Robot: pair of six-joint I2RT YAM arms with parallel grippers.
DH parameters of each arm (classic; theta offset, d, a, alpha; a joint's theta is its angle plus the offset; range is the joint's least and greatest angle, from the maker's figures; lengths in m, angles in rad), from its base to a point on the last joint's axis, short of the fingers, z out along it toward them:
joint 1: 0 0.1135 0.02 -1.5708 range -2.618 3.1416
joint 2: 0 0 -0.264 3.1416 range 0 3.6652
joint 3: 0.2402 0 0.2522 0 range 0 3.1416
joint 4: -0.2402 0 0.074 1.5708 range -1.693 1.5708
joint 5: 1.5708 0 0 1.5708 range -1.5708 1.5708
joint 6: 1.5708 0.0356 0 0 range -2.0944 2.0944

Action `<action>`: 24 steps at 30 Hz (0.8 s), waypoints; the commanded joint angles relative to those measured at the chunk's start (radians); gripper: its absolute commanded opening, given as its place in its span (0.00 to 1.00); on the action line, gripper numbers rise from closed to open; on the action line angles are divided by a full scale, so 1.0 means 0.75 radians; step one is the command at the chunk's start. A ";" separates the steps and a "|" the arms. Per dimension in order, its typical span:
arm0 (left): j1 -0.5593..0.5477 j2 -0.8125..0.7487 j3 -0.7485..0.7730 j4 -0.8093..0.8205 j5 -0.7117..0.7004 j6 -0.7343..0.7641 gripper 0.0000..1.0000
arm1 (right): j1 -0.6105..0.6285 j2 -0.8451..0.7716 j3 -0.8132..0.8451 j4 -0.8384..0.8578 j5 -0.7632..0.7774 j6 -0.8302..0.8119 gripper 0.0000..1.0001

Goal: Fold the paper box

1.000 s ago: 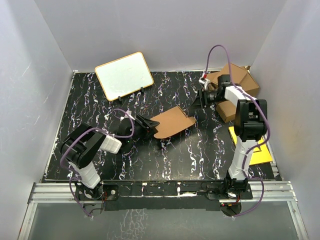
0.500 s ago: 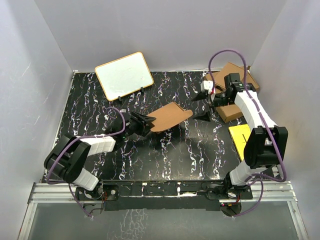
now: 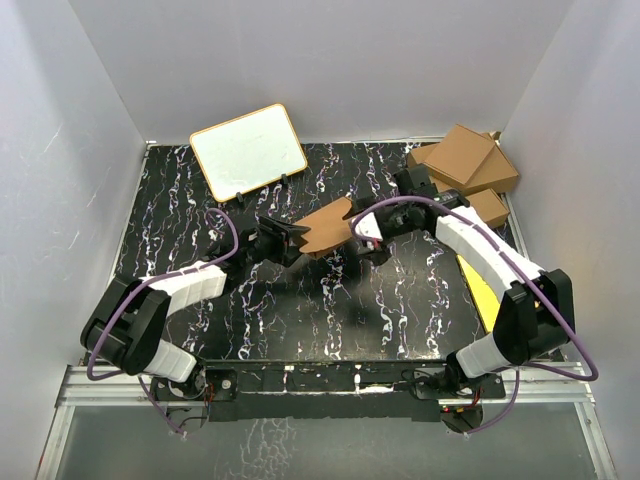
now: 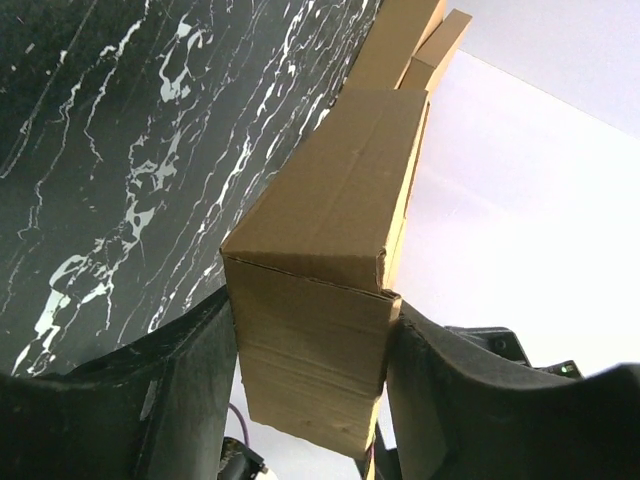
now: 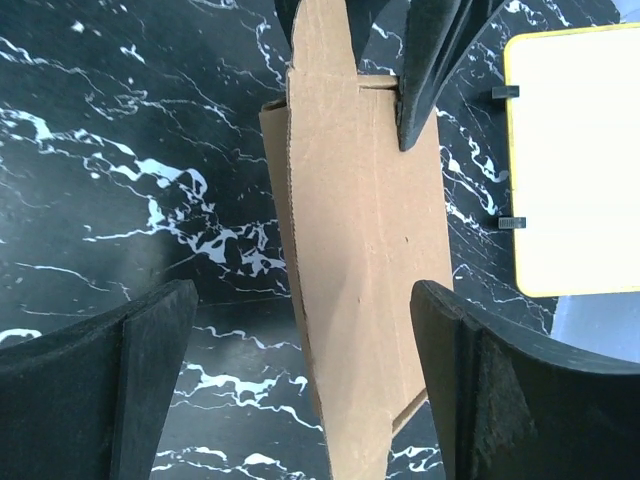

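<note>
The paper box (image 3: pixel 325 226) is plain brown cardboard, held above the middle of the black marbled table. My left gripper (image 3: pixel 291 240) is shut on its left end; in the left wrist view the box (image 4: pixel 330 270) is pinched between both fingers. My right gripper (image 3: pixel 362 224) is open at the box's right end. In the right wrist view the box (image 5: pixel 365 250) runs between the two spread fingers, close to the right one and well apart from the left one. The far fingers (image 5: pixel 425 70) of the left gripper clamp its other end.
A white board with a yellow rim (image 3: pixel 248 150) stands at the back left. Three larger brown cartons (image 3: pixel 465 165) lie stacked at the back right. A yellow sheet (image 3: pixel 492 290) lies at the right edge. White walls enclose the table.
My right arm has swung from the cartons at the back right to the box's right end. My left gripper has carried the box a little farther back and turned it more edge-on.
</note>
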 commanded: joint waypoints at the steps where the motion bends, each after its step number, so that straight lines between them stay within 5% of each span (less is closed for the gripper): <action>1: 0.004 -0.030 0.058 0.009 0.070 -0.065 0.52 | 0.073 -0.037 -0.050 0.254 0.153 0.016 0.95; 13: 0.004 0.040 0.033 0.093 0.167 -0.125 0.52 | 0.174 -0.019 -0.046 0.371 0.450 0.014 0.94; 24: 0.004 0.027 -0.006 0.152 0.195 -0.171 0.52 | 0.251 -0.142 -0.334 0.597 0.535 -0.147 0.95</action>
